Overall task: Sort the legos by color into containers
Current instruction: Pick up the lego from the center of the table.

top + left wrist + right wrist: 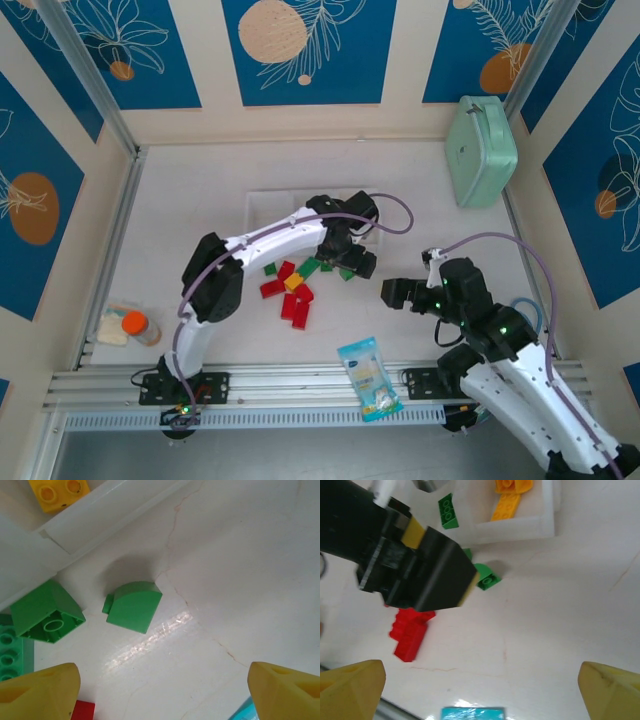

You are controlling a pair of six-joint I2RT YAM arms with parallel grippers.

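Observation:
Red (297, 305), green (270, 268) and yellow (293, 282) legos lie scattered mid-table in front of the white containers (265, 208), which my left arm partly hides. My left gripper (352, 262) hangs open just above the table, nothing between its yellow fingertips (40, 690). Ahead of it lie a curved green brick (132, 605) and a sloped green brick (45, 612). A yellow brick (57, 492) sits inside a container (100, 510). My right gripper (392, 293) stands open and empty to the right. Its view holds red bricks (410, 632), a green brick (487, 576) and orange bricks (510, 497) in a container.
A mint-green case (480, 150) leans at the back right. A blue-and-white snack packet (370, 377) lies near the front edge between the arm bases. An orange-capped bottle (135, 325) sits at the front left. Blue patterned walls enclose the table.

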